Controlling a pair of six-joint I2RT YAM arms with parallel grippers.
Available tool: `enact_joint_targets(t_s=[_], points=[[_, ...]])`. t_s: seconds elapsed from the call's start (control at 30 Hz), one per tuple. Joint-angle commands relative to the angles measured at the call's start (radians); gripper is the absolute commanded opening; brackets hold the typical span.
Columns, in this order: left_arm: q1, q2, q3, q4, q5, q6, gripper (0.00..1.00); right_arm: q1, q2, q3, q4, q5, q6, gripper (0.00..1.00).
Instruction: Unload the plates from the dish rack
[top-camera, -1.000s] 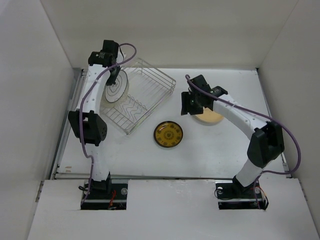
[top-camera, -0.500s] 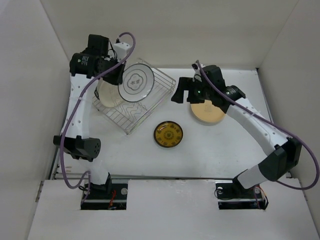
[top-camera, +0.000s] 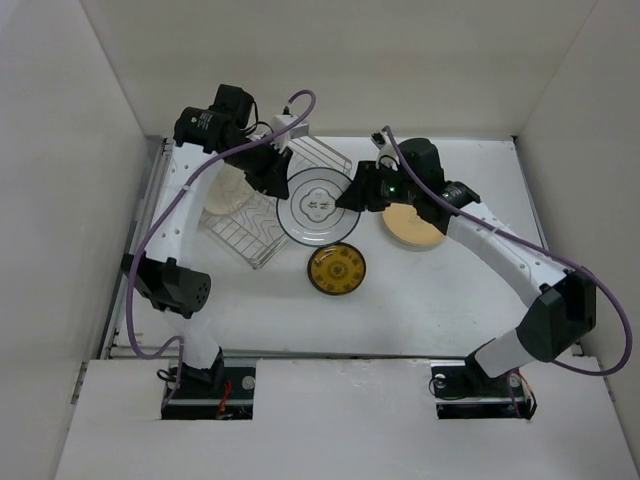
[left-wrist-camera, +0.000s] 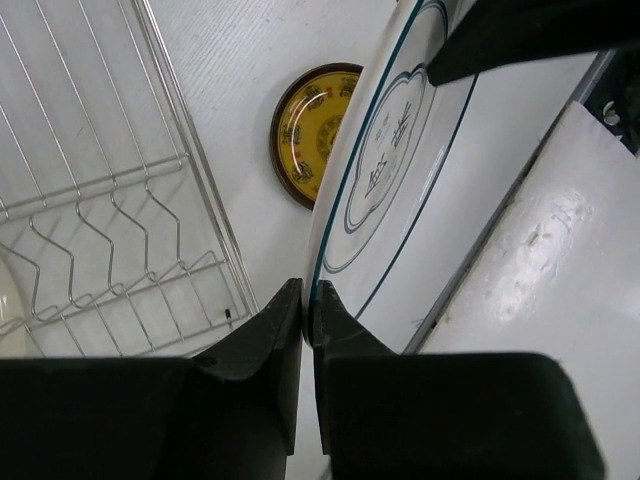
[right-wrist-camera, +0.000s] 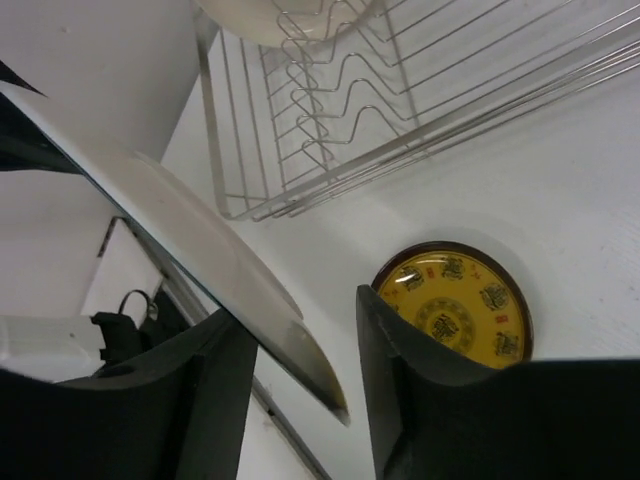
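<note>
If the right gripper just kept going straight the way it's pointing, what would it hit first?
The white teal-rimmed plate, which the left gripper holds by its rim. Its opposite edge lies between the fingers of the open right gripper, so it likely touches first, though depth is unclear.

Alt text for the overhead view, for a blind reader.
The left gripper holds a white, teal-rimmed plate by the dish rack, the right gripper open at its opposite edge. A yellow plate and a tan plate lie on the table; a cream plate sits in the rack.
</note>
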Motion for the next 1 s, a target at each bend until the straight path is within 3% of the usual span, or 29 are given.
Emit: enact_joint_targets(t_s=[0.0,0.03,0.07,0.1,0.17,0.2,0.23,0.27,0.3,0.33,0.47,0.63,0.8,0.97], points=[[0.001,-0.041,0.006,-0.104,0.092,0.061,0.00,0.008,-0.012,0.001,0.105,-0.066,0.000,0.47],[0.001,-0.032,0.006,-0.104,0.092,0.061,0.00,0.008,-0.013,0.001,0.105,-0.066,0.000,0.36],[0.001,-0.032,-0.005,-0.104,0.082,0.052,0.00,0.008,-0.025,0.001,0.105,-0.066,0.000,0.12],[0.001,-0.032,-0.005,-0.104,0.060,0.037,0.00,0.008,-0.025,-0.009,0.105,-0.066,0.000,0.03],[0.001,-0.012,-0.005,-0.094,0.030,0.015,0.05,0.008,-0.057,-0.009,0.096,-0.054,0.011,0.00],[0.001,-0.012,-0.005,-0.094,-0.015,-0.017,0.29,0.008,-0.066,-0.019,0.078,-0.040,0.020,0.00],[0.001,-0.003,-0.005,-0.072,-0.052,-0.043,0.43,0.008,-0.075,-0.019,0.058,-0.008,0.034,0.00],[0.001,-0.003,-0.005,-0.037,-0.148,-0.074,0.68,0.008,-0.091,-0.019,-0.004,0.017,0.055,0.00],[0.001,-0.003,-0.005,-0.019,-0.149,-0.101,0.68,0.008,-0.101,-0.019,-0.042,0.040,0.068,0.00],[0.001,-0.003,-0.005,0.000,-0.241,-0.143,0.73,-0.003,-0.111,-0.019,-0.074,0.058,0.080,0.00],[0.001,-0.012,-0.028,0.119,-0.507,-0.242,0.98,-0.084,-0.213,-0.113,-0.277,0.107,0.161,0.00],[0.033,-0.034,-0.046,0.192,-0.711,-0.289,1.00,-0.190,-0.343,-0.284,-0.456,0.141,0.172,0.00],[0.056,-0.052,-0.085,0.224,-0.741,-0.278,1.00,-0.260,-0.439,-0.469,-0.568,0.091,0.172,0.00],[0.056,-0.063,-0.120,0.242,-0.741,-0.269,1.00,-0.300,-0.487,-0.552,-0.645,0.185,0.204,0.00]])
